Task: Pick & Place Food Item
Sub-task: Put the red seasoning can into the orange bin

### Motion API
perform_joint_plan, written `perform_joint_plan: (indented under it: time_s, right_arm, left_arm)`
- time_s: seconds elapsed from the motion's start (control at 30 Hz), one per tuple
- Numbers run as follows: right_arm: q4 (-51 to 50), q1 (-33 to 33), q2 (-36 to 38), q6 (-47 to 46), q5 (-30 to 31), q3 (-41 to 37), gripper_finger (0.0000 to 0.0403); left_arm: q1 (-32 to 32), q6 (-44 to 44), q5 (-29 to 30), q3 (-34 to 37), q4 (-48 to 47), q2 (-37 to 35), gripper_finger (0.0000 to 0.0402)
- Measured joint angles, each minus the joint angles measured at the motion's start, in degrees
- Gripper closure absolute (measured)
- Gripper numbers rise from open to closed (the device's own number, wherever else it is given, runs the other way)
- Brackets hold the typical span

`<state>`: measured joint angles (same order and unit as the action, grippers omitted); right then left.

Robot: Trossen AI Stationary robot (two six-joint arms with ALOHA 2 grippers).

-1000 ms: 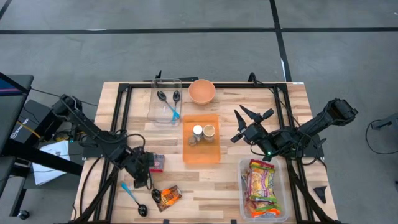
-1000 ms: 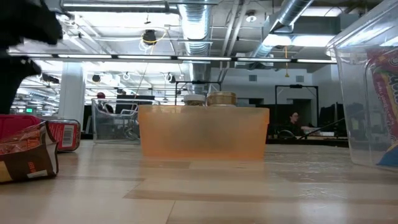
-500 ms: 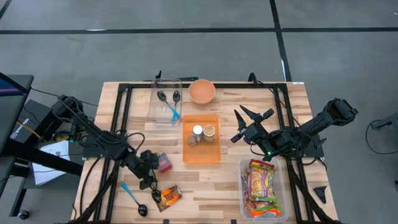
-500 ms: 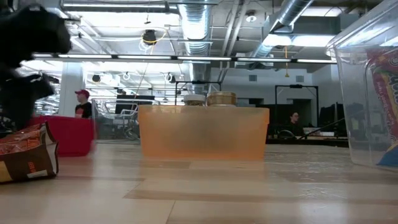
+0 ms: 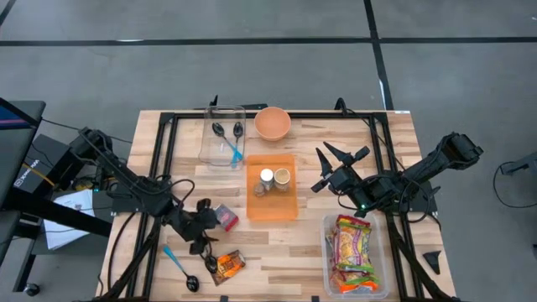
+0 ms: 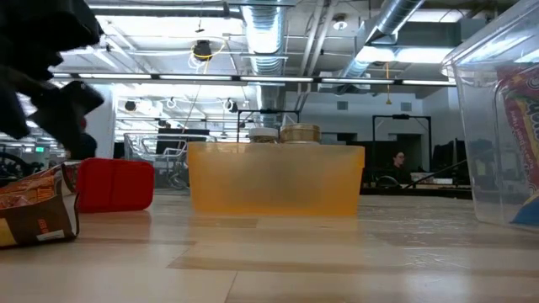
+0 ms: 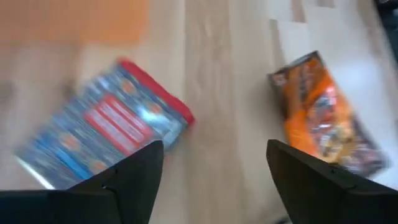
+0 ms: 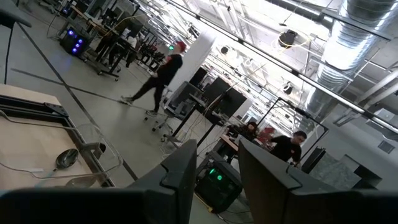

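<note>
- High view: left gripper (image 5: 204, 225) sits spread wide, empty, just beside the red snack packet (image 5: 225, 216) lying on the table (image 5: 394, 143).
- Right gripper (image 5: 336, 164) hovers near the orange tray (image 5: 270, 208); its opening is unclear.

From above we look straight down on the whole table (image 5: 336, 134). Our low camera sits at tabletop level, some way in front of the orange tray (image 6: 276, 178), which the overhead view shares (image 5: 272, 205). The left wrist camera faces down, near the wood; the right wrist camera faces out into the room.
</note>
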<state>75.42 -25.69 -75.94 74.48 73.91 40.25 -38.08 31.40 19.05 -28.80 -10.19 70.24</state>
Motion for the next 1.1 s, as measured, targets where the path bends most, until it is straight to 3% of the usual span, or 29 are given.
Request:
perform_joint_plan:
  time_s: [0.2, 0.43, 1.1]
  right_arm:
    - [0.0, 0.0, 0.0, 0.0, 0.0, 0.0, 0.0288]
    - [0.0, 0.0, 0.0, -0.1, 0.0, 0.0, 0.0288]
    - [0.0, 0.0, 0.0, -0.1, 0.0, 0.0, 0.0288]
  left_arm:
    - [-1.7, -5.3, 10.2, 0.0, -2.9, 0.0, 0.0150]
    - [-1.3, 0.6, 10.1, 0.0, -8.2, 0.0, 0.0138]
    - [-1.3, 7.2, 10.5, 4.0, -6.3, -0.2, 0.0117]
